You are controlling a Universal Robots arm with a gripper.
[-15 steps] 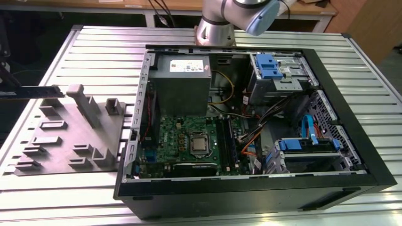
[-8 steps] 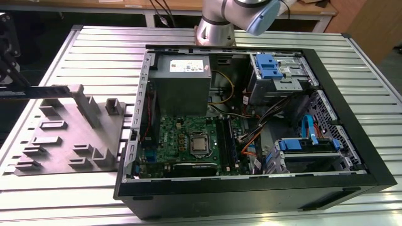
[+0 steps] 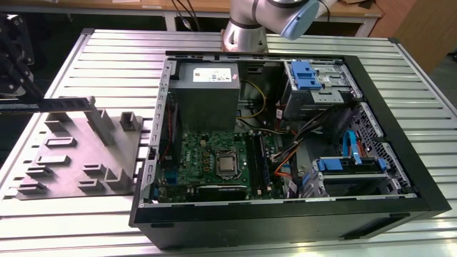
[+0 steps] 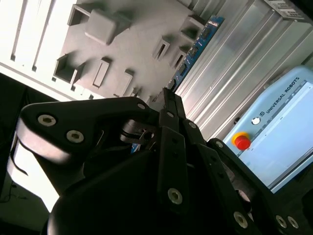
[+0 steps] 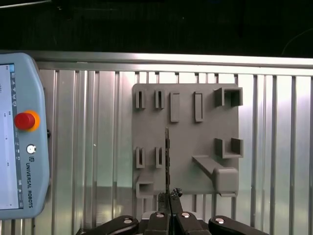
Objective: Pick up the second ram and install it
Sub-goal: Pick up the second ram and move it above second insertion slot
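The second ram (image 3: 68, 104) is a long thin stick held level just above the grey holder plate (image 3: 71, 166) at the exterior view's left. My gripper (image 3: 25, 100) is shut on it near its middle. In the first wrist view the ram (image 5: 167, 156) shows edge-on, reaching out from the gripper (image 5: 168, 197) over the holder plate (image 5: 186, 142). In the second wrist view its blue-green edge (image 4: 198, 46) runs beyond the gripper (image 4: 168, 95) above the plate (image 4: 132, 44). The black memory slots (image 3: 261, 160) lie beside the silver CPU (image 3: 227, 163) on the green motherboard (image 3: 203, 152).
The open black computer case (image 3: 286, 214) lies on the slatted aluminium table (image 3: 114, 59), with a power supply (image 3: 207, 91), blue-tabbed drive cages (image 3: 303, 75) and loose cables inside. A teach pendant (image 5: 22, 147) with a red stop button lies on the table beside the holder plate.
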